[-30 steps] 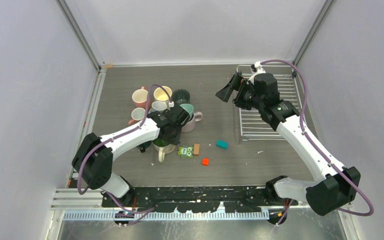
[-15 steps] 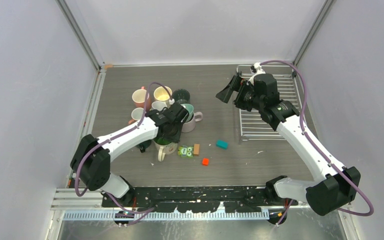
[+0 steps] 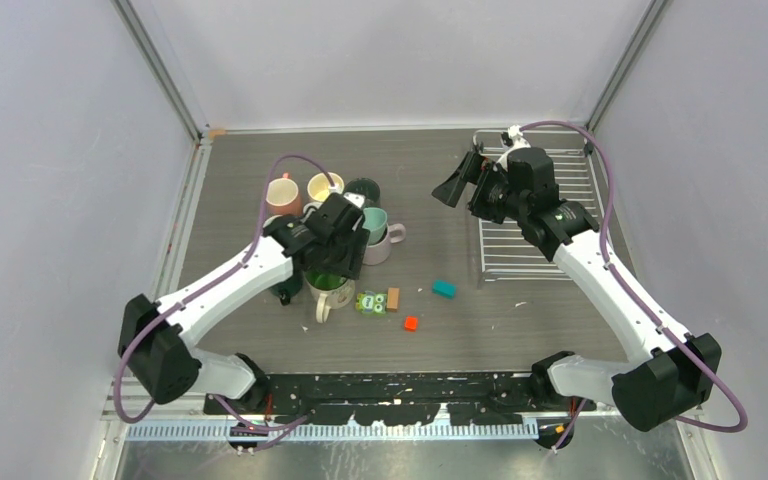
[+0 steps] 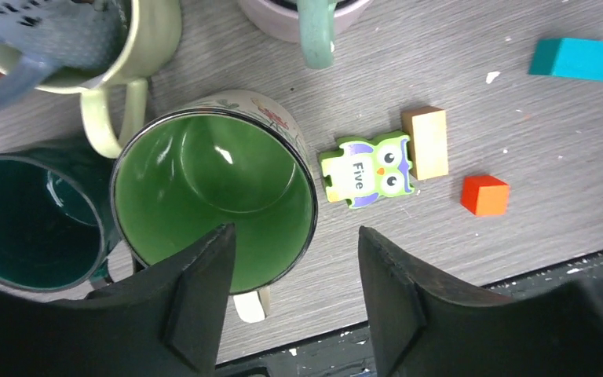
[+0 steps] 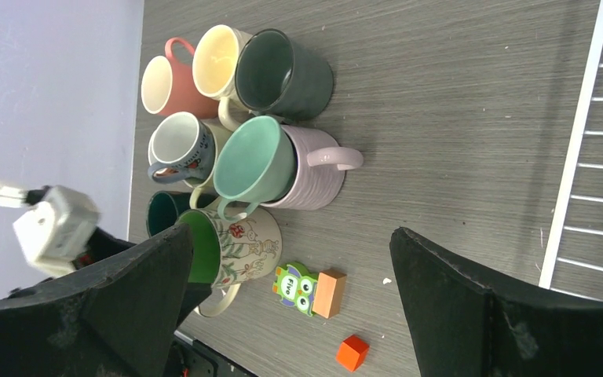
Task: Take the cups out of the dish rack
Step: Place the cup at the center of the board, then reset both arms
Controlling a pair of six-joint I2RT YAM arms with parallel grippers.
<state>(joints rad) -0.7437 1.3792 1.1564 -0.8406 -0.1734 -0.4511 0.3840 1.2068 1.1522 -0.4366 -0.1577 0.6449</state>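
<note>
The cups stand in a cluster on the table left of centre: salmon (image 3: 281, 193), cream (image 3: 324, 186), dark (image 3: 363, 189), light teal (image 3: 374, 221) stacked in a mauve one (image 3: 388, 245), green-lined (image 3: 328, 291) and dark teal (image 3: 287, 293). My left gripper (image 3: 333, 266) is open and empty, just above the green-lined cup (image 4: 213, 200), one finger over its rim. My right gripper (image 3: 454, 187) is open and empty, in the air left of the dish rack (image 3: 540, 215). No cup shows on the rack. The right wrist view shows the cluster, including the light teal cup (image 5: 253, 165).
An owl puzzle piece (image 3: 368, 303), a tan block (image 3: 393, 298), an orange cube (image 3: 411, 323) and a teal block (image 3: 444, 289) lie between the cups and the rack. Metal frame posts and walls enclose the table.
My left wrist has shifted slightly left and back over the cups, and its elbow has swung outward to the left. The right arm has not moved.
</note>
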